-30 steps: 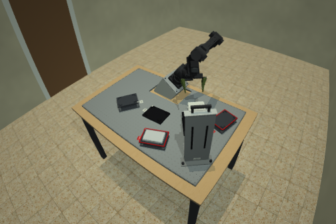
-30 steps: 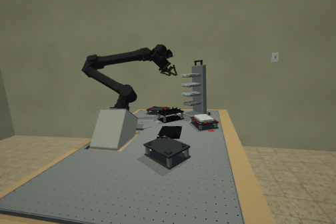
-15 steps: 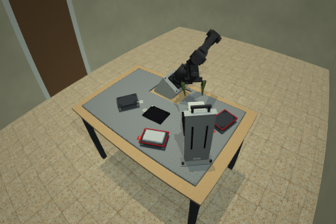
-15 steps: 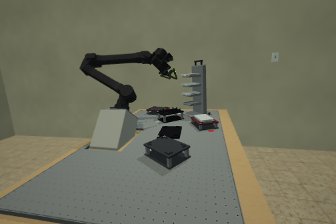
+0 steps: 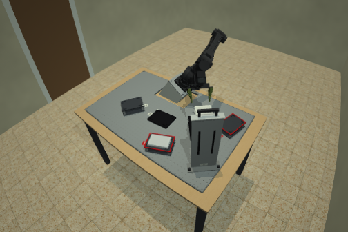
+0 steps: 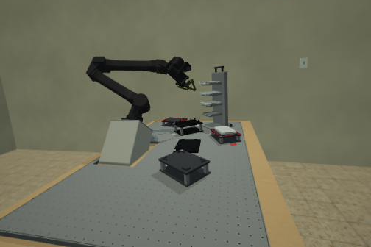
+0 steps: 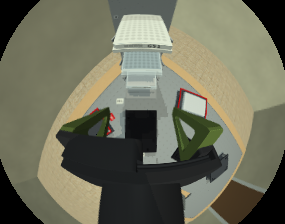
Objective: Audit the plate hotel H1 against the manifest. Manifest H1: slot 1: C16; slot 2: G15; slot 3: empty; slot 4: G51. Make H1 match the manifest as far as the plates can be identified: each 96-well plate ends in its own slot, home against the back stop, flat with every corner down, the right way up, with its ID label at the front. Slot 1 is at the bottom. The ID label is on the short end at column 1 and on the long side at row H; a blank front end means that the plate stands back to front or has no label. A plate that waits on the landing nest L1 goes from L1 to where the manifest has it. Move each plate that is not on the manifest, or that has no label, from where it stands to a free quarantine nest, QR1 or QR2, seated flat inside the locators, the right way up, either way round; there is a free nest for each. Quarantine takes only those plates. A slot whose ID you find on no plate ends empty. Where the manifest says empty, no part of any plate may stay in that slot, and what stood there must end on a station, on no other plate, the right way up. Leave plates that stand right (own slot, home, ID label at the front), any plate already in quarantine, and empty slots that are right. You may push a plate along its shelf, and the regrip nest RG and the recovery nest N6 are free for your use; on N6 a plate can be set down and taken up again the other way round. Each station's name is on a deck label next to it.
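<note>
Plate hotel [image 6: 223, 90] standing on the bench [image 6: 258, 160], its upper three shelves each carrying a plate, the bottom one empty; the top plate [image 7: 142, 31] faces the tool [image 6: 186, 86]. The tool hangs in air before the hotel's top shelf, green fingers spread fully apart, gripping nothing. A further white plate [image 6: 224, 129] sits in a red-edged nest [image 6: 225, 137] beside the hotel's foot.
</note>
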Controlling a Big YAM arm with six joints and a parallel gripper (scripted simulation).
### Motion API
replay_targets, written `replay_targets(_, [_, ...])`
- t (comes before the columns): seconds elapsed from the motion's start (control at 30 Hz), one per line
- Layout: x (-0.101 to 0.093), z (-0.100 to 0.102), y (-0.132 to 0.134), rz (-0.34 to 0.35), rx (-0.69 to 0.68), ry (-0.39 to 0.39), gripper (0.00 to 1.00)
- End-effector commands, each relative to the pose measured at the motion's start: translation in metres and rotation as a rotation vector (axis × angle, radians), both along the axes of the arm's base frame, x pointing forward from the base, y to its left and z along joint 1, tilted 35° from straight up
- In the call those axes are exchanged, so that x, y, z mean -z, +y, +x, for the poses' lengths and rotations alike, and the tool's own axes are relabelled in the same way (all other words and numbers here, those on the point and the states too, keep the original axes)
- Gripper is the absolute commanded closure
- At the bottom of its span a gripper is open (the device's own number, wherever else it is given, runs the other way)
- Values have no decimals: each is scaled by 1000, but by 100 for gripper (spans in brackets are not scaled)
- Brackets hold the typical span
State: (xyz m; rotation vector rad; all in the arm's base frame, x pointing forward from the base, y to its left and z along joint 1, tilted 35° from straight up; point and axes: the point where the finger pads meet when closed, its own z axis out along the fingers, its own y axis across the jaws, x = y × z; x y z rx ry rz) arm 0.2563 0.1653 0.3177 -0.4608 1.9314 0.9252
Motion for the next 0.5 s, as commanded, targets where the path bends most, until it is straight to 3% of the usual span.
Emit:
replay_targets(0.0, [3, -1, 6, 14, -8, -8, 0])
replay_targets(0.47, [19, 0, 18, 15, -8, -5, 0])
